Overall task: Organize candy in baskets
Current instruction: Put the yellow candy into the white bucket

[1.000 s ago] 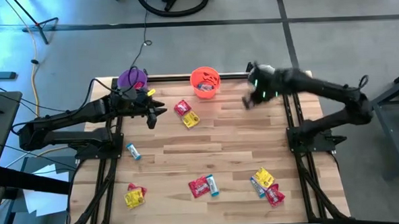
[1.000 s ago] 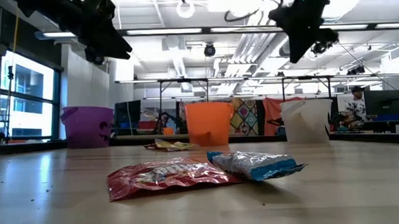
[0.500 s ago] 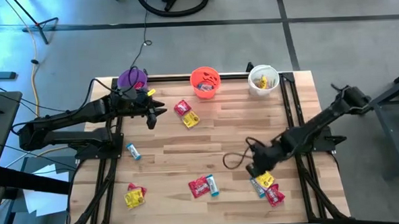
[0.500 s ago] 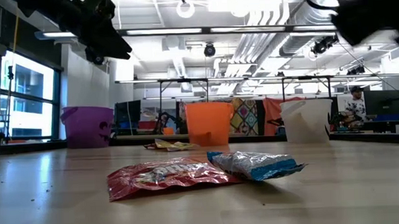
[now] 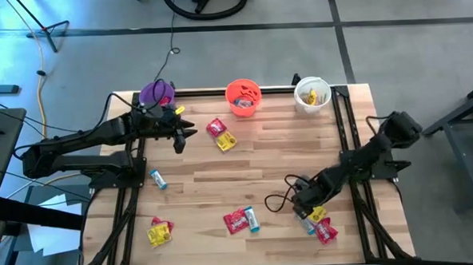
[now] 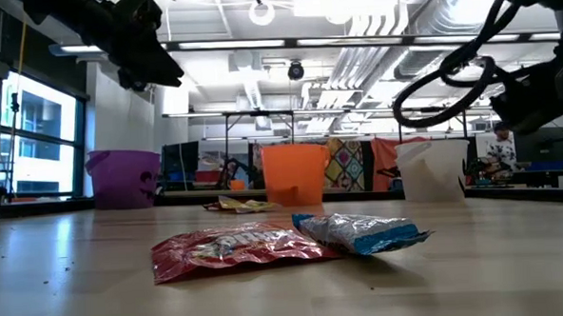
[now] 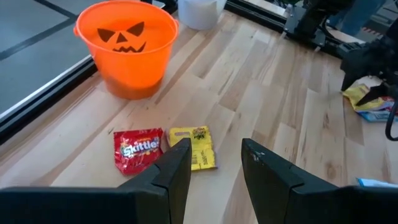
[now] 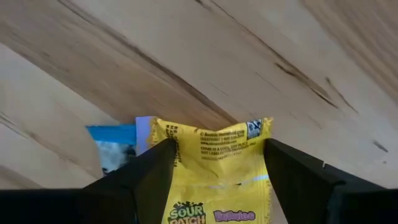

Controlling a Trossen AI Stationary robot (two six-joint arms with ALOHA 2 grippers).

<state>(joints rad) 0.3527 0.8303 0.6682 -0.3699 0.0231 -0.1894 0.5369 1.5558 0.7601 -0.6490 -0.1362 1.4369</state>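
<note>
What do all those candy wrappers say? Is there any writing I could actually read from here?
"Skittles": red packet by the orange bucket.
"SOUR PATCH": yellow packet between the right pincer fingers; its small print is too small to read.
Yellow packet beside the Skittles: print too small.
Red packet and blue-and-white bar in the low view: lettering blurred.
Orange bucket: a jack-o'-lantern face, no words.
</note>
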